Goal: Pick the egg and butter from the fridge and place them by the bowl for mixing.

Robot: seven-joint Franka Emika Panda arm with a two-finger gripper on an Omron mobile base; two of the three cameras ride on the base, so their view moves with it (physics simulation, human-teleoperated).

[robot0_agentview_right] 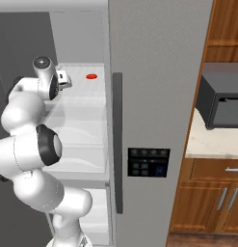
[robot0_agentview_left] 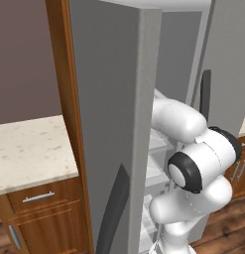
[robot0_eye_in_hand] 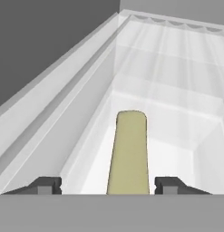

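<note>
The butter (robot0_eye_in_hand: 128,152), an olive-yellow stick, lies on a white glassy shelf of the fridge (robot0_agentview_right: 154,72) and points away from the hand. My gripper (robot0_eye_in_hand: 109,185) straddles its near end, and a gap shows between each finger tip and the stick, so the gripper is open. From the right base view, the gripper (robot0_agentview_right: 65,80) reaches into the upper shelf of the fridge. The egg and the bowl are out of view.
A flat red piece (robot0_agentview_right: 91,76) lies on the same shelf, right of the hand. The open left fridge door (robot0_agentview_left: 114,99) stands close beside the arm. The shut right door carries a dark handle (robot0_agentview_right: 117,140) and button panel (robot0_agentview_right: 148,161). A microwave (robot0_agentview_right: 219,103) sits on the counter at the right.
</note>
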